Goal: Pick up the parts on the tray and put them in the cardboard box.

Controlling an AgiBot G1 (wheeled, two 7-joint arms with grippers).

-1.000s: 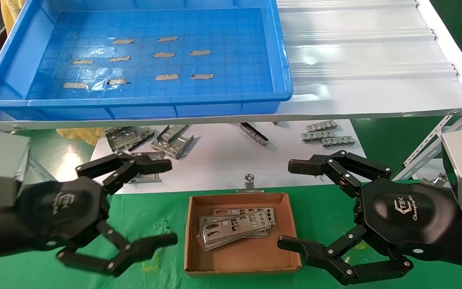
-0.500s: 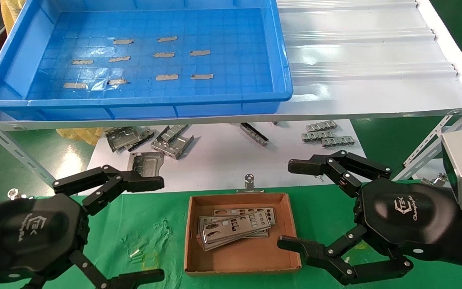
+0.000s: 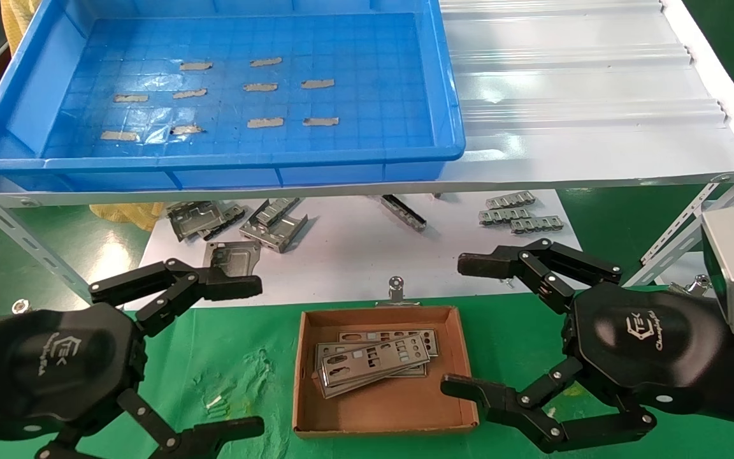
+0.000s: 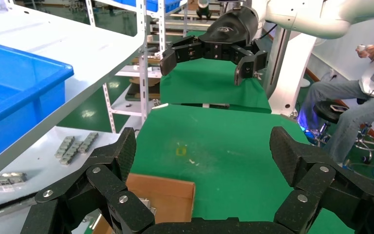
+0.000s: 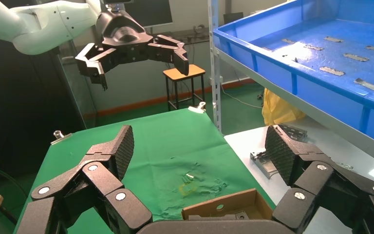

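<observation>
Parts [image 3: 370, 360], several thin silver plates with small cut-outs, lie stacked and slightly fanned inside the cardboard box [image 3: 383, 414] at the lower middle of the head view, on the green table [image 3: 259, 357]. Across the upper left of the frame the blue tray [image 3: 450, 95] sits on a white shelf [image 3: 583, 95], its grid floor carrying only grey tape strips [image 3: 265, 121].

Between shelf and box, in the middle of the frame, a white sheet [image 3: 354, 255] holds bent grey brackets [image 3: 274, 223] toward the left and a few small metal pieces [image 3: 520, 217] toward the right. A metal clip [image 3: 396, 290] stands just beyond the far wall of the box.

At the lower left the left gripper [image 3: 249, 357] hangs above the green table beside the box, its jaws spread wide and empty. At the lower right the right gripper [image 3: 462, 325] hangs the same way, jaws wide apart with nothing between them, the lower finger [image 3: 469, 387] close to the right wall of the box.
</observation>
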